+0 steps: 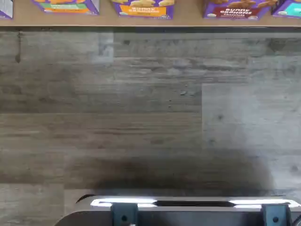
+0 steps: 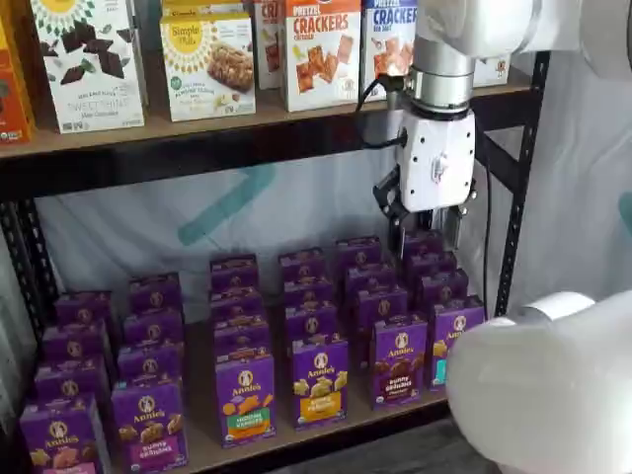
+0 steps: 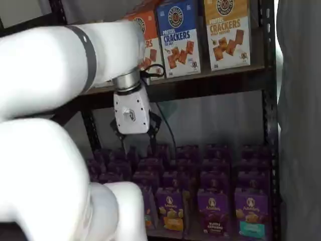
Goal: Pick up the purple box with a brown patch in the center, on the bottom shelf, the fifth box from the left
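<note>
The purple box (image 2: 398, 359), with dark brown cookies and a brown band, stands upright in the front row of the bottom shelf (image 2: 326, 431), between a yellow-band box and a teal-band box. It also shows in a shelf view (image 3: 215, 213) and in the wrist view (image 1: 237, 9), at the tan board's edge (image 1: 188, 21). My gripper (image 2: 428, 237) hangs high in front of the shelves, above and a little right of the box. A gap shows between its black fingers, and it holds nothing. Its white body and fingers also show in a shelf view (image 3: 134, 136).
Several rows of purple Annie's cartons fill the bottom shelf. The upper shelf (image 2: 247, 133) carries cracker and cookie boxes just above the gripper. Black uprights (image 2: 518, 188) frame the right side. The white arm (image 2: 553, 395) blocks the lower right. Grey wood floor (image 1: 150, 117) lies in front.
</note>
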Tool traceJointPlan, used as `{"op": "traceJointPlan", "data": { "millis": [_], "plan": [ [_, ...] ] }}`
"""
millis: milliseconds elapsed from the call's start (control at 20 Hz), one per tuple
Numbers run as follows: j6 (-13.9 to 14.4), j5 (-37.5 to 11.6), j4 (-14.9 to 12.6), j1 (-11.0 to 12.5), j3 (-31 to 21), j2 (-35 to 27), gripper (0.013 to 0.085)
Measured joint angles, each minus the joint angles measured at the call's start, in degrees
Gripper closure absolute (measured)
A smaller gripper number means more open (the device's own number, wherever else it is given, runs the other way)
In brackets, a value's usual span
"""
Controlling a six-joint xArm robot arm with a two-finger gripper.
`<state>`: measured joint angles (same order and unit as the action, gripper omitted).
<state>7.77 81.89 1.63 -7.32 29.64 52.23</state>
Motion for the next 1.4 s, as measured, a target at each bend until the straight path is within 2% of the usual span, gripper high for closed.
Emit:
{"op": "traceJointPlan", "data": {
  "millis": [100, 300, 450, 650, 1100, 1400],
  "plan": [
    [0.12, 1.44, -0.16, -0.11, 0.88, -1.09, 0.0130],
    [-0.27, 1.15, 0.26, 0.26, 0.83, -1.18, 0.0130],
    [-0.29, -0.06, 0.02, 0.27, 0.28, -1.10, 0.0130],
    [-1.21, -2.51, 1.05, 1.00, -1.00, -1.55, 0.0130],
    [-1.86, -12.59, -0.16, 1.66, -5.30, -6.29, 0.0130],
    [-3.19, -21.69, -1.34, 3.39, -7.24, -13.32, 0.0130]
  ]
}}
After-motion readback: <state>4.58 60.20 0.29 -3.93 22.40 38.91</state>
